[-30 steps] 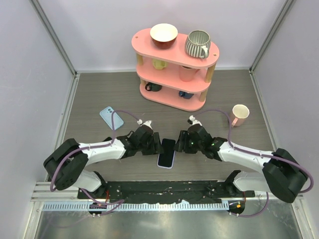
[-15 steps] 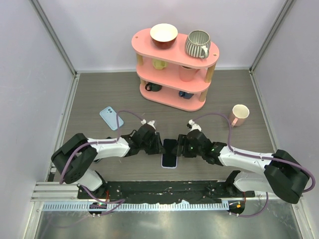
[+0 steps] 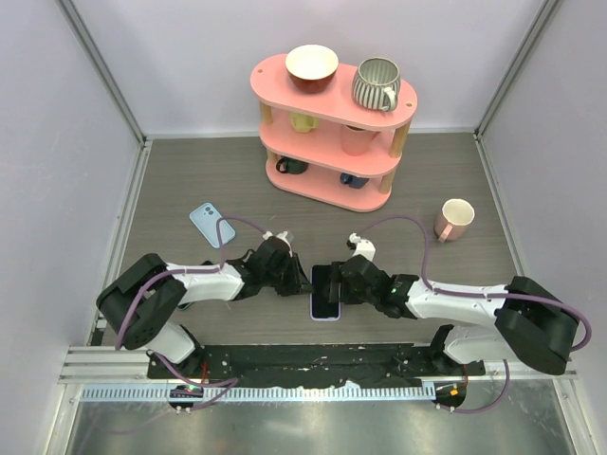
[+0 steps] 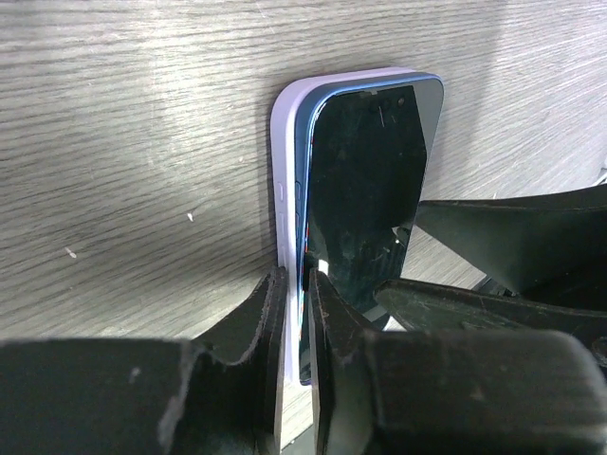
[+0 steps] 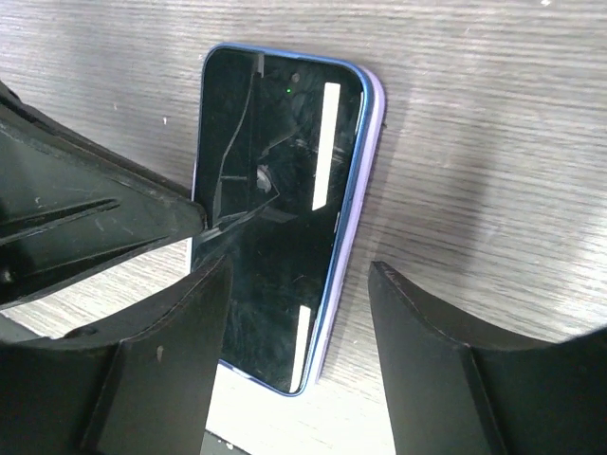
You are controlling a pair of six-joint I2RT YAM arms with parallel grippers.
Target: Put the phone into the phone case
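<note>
1. Phone (image 3: 324, 289) lies screen up inside the lilac phone case (image 4: 283, 133), on the counter (image 3: 190, 171) between the two arms.
2. Left fingers (image 4: 248, 327) are narrow and pinch one long wall of the phone case. The blue rim of the phone sits just inside this wall.
3. Right fingers (image 5: 161, 351) stand wide, one over the screen and one outside the phone's long edge. I cannot tell if they touch it.
4. Bare counter lies on all sides. The pink shelf (image 3: 332, 133) and the mug (image 3: 457, 218) are well apart.
</note>
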